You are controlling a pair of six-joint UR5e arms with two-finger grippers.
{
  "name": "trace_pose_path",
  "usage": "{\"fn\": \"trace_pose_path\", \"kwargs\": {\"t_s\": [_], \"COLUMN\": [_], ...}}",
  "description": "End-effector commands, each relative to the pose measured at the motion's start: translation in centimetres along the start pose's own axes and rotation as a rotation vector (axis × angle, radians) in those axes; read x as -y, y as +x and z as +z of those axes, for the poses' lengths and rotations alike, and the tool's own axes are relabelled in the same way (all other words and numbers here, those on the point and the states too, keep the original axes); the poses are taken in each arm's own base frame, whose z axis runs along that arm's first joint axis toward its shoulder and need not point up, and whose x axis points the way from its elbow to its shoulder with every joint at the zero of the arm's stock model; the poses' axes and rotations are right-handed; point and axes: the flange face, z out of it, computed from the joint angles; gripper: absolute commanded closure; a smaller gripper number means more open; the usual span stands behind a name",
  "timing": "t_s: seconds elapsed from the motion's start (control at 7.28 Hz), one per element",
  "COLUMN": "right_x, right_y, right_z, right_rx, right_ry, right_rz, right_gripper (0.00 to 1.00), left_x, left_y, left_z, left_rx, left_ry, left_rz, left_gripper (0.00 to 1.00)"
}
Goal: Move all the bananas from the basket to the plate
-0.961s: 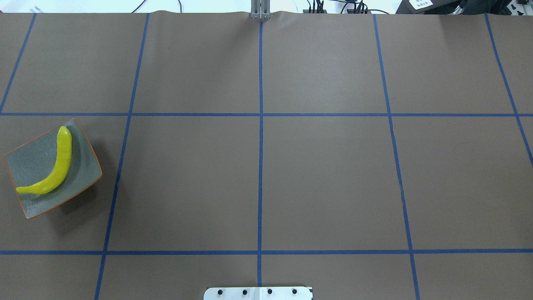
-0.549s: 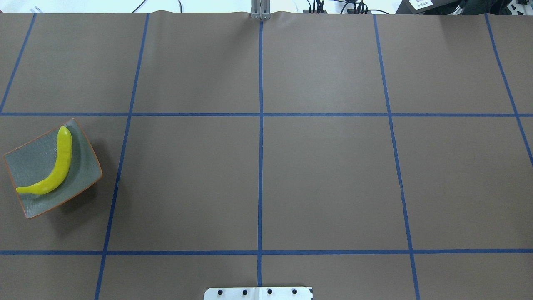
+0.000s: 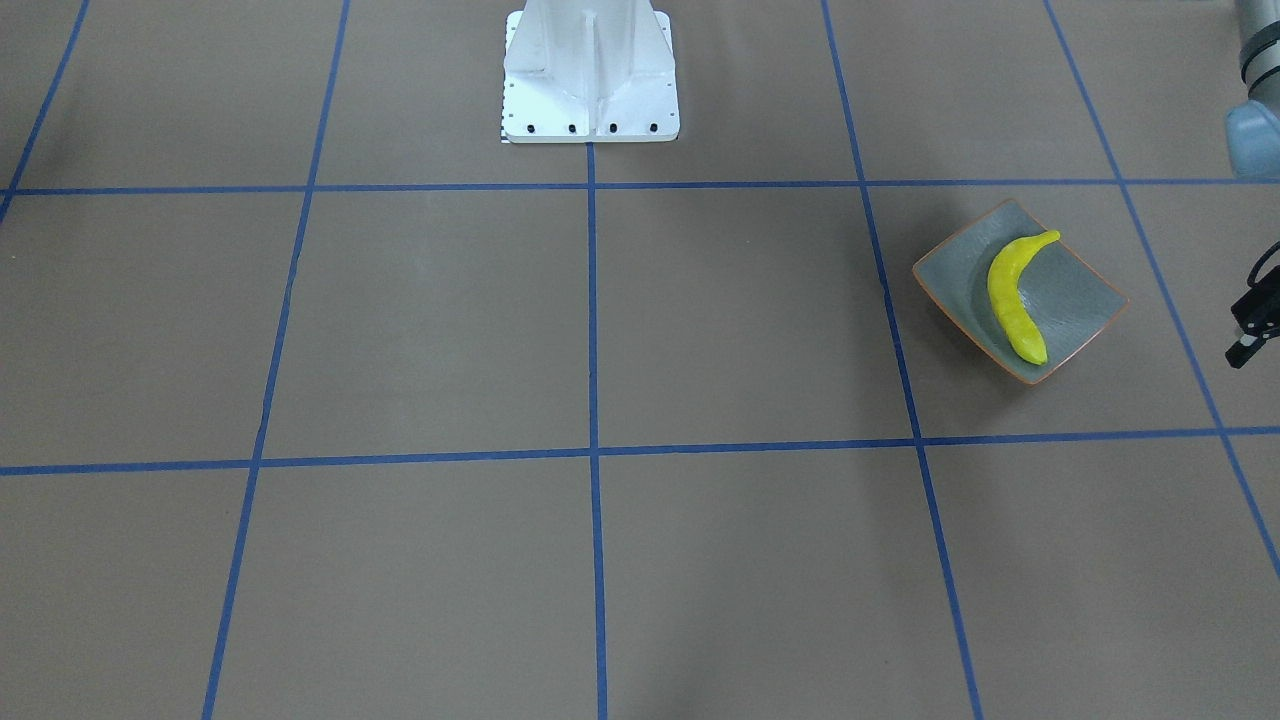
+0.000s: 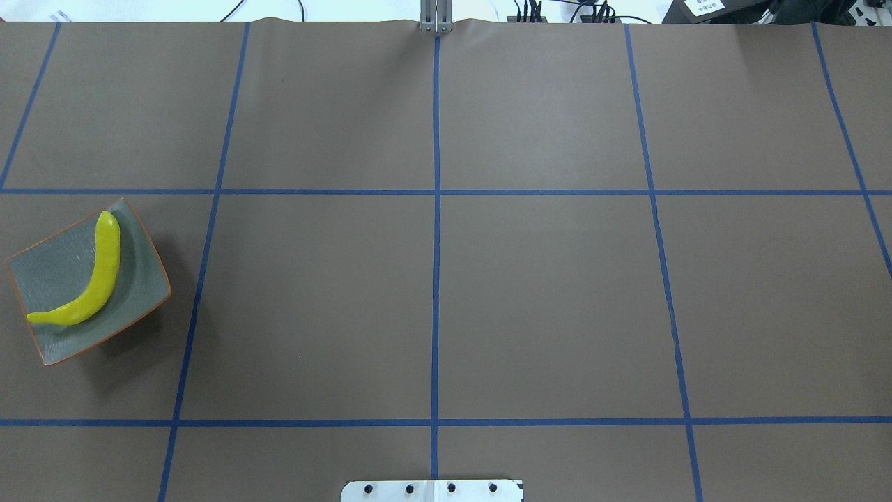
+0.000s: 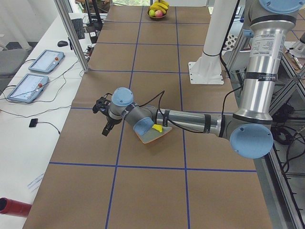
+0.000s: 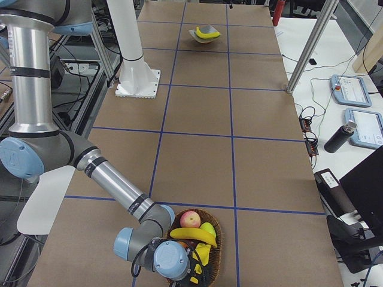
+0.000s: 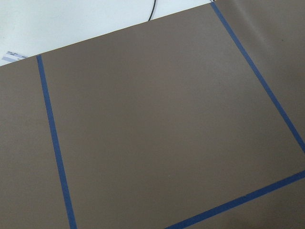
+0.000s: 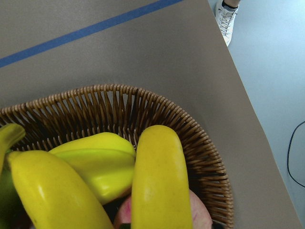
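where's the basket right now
In the exterior right view the basket sits at the near end of the table, on the robot's right side, with the right arm bent down over it; the plate is at the far opposite end.

No writing, number or brand can be read anywhere. A white label [image 4: 704, 5] on a dark box [image 4: 672, 15] at the top right of the overhead view carries dark print. A small paper slip [image 7: 12, 56] beyond the edge of the table [image 7: 152, 133] in the left wrist view shows a few grey lines; both are too small and blurred to make out. The screens of the two tablets [image 5: 46, 60] on the side desk [image 5: 28, 109] show nothing legible.
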Motion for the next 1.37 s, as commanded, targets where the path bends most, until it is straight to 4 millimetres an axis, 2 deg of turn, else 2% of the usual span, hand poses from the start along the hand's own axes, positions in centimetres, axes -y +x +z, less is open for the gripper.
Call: {"fn": "trace_pose_path", "kwargs": {"t_s": [0.0,0.41,0.82,1.24], "right_x": [0.5,1.7,3.4,7.0], "right_y": [-0.9,-3.1,-5.2,-11.5], "right_z": [-0.3,-2.9,-7.7,-13.4], "right_rx": [-0.001,-0.001,0.013,0.020], "right_ry": [0.007,0.061,0.159,0.269], "right_rz": [-0.020,-0.098,-0.151,-0.251], "right_gripper": [1.00,1.00,1.00,1.00], "left_x": [0.0,-0.1,-0.4,0.0], "left_y": [0.0,-0.1,-0.2,0.3], "left_z": [0.0,0.2,0.3,0.0], "left_rx": [0.000,0.000,-0.002,-0.008], "left_ry": [0.000,-0.004,-0.012,0.000], "left_rz": [0.000,-0.002,-0.009,0.003], "left_gripper": [0.00,0.00,0.00,0.00]}}
